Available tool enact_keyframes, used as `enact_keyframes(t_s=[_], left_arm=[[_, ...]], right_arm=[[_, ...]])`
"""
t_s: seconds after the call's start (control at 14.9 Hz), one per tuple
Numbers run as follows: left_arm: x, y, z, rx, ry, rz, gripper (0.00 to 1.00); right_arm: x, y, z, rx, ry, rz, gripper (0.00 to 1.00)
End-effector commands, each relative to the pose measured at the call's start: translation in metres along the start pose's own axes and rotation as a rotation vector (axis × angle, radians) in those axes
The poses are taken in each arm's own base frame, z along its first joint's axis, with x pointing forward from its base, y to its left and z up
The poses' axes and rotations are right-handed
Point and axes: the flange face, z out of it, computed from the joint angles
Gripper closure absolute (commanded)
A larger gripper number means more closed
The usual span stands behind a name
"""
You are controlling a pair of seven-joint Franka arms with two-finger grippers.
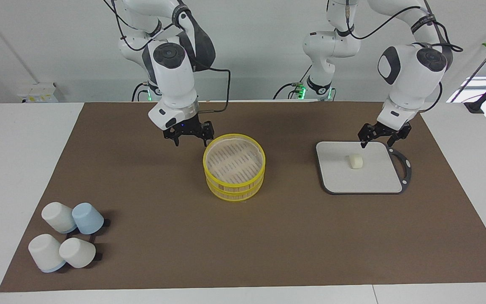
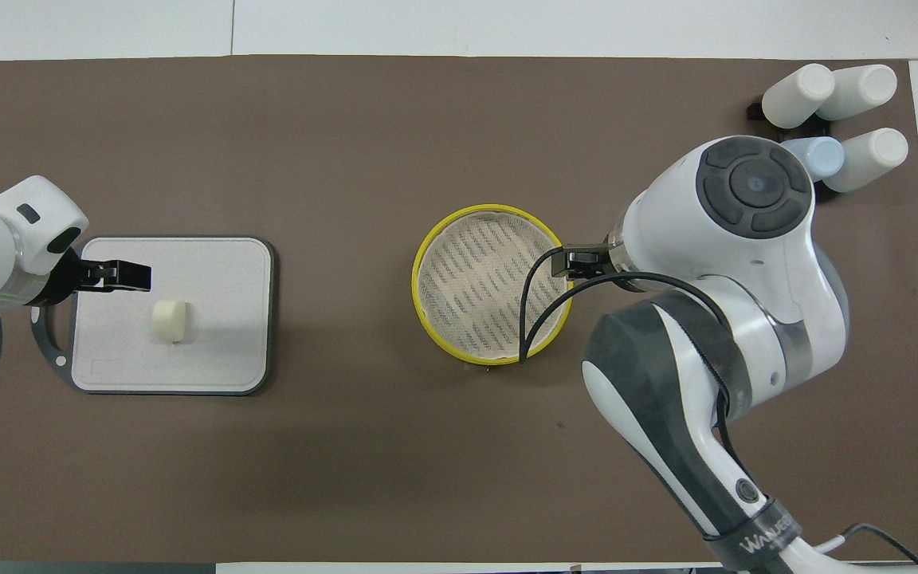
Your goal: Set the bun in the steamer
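The cream-white bun (image 1: 355,161) lies on the flat grey tray (image 1: 352,182) toward the left arm's end of the table; it also shows in the overhead view (image 2: 170,319). The yellow-rimmed two-tier steamer (image 1: 234,185) stands at the middle of the mat with nothing in it (image 2: 493,283). My left gripper (image 1: 377,139) (image 2: 128,275) is open and hangs over the tray's edge toward the left arm's end, apart from the bun. My right gripper (image 1: 190,138) is open and empty beside the steamer's rim, toward the right arm's end (image 2: 572,263).
Several white and pale-blue cups (image 1: 68,236) lie in a cluster at the mat's corner toward the right arm's end, farther from the robots (image 2: 825,104). The tray (image 2: 220,271) has a dark handle loop (image 1: 403,164) on its outer side. A brown mat (image 1: 163,202) covers the table.
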Motion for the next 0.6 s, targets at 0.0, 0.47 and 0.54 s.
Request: enact_keyframes(t_s=[0.0,0.47,0.54], left_arm=[[-0.015,-0.003,0.031,0.012,0.009,0.016,0.00],[-0.027,0.000,0.085,0.011,-0.027,0.043,0.00],[-0.030,0.001,0.092,0.011,-0.022,0.043,0.00]], right_arm=[[-0.013,-0.042,0.008,0.021,0.018,0.059,0.00],[-0.006,-0.161,0.008,-0.001,-0.011,0.140,0.00],[-0.007,-0.187,0.017,-0.026,-0.025,0.164,0.00]])
